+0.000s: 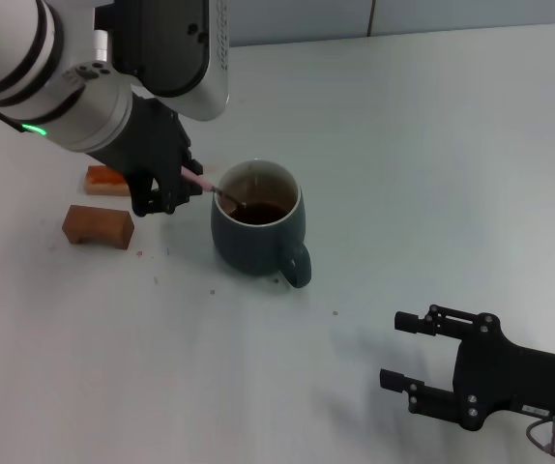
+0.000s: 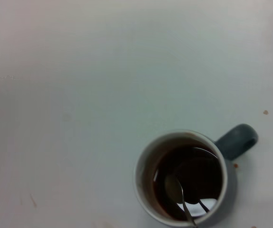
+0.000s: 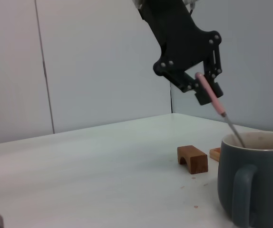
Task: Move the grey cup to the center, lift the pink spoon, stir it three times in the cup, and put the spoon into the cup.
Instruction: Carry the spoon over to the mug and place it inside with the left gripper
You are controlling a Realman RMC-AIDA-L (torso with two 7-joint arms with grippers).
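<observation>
Lying farthest left on the white table (image 1: pixel 432 145) are two brown blocks (image 1: pixel 98 225), one behind the other. Just right of them, the left gripper (image 1: pixel 176 188) pinches the pink handle of the pink spoon (image 1: pixel 200 181), which slants down over the rim so its metal bowl sits in the dark liquid. The grey cup (image 1: pixel 258 232) stands upright near the middle of the table, handle toward the robot. Far right and low, well apart from the cup, the right gripper (image 1: pixel 403 350) rests with fingers spread, holding nothing.
</observation>
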